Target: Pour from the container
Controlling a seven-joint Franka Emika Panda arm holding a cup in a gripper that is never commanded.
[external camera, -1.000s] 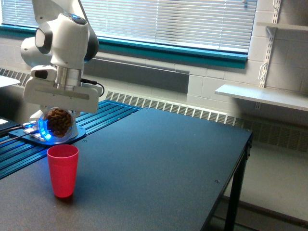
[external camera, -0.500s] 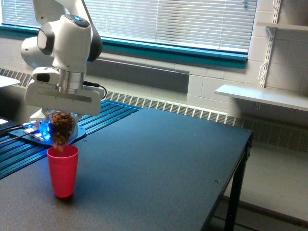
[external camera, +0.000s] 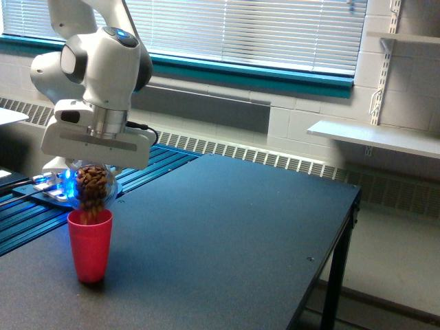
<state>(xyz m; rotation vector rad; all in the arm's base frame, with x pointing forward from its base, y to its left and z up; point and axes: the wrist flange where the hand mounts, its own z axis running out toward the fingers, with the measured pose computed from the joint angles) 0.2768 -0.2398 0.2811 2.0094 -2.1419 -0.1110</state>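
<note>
- Where the table comes nearest the camera, at the exterior view's left, a red cup stands upright on the dark top.
- Cup open at top, brown pieces meeting its rim; can't tell how full it is.
- Jar just above the cup, tipped mouth-down, clear and round, brown pieces packed inside and trailing down into the cup.
- Jar and cup look to be touching or nearly so at the rim; can't tell which.
- Gripper clamped around the jar from above; fingers mostly hidden behind the jar and the flat white hand body.
- White arm rises from the gripper, bulky joint over it, going out of frame at top left.
- Blue glow behind the jar, on a base at the table's far left edge, cables beside it.
- Blue ridged rails run behind the table, left side.
- Farther back: a long heater grille along the wall, window blinds with a teal sill.
- White shelves on the wall, exterior view's right.
</note>
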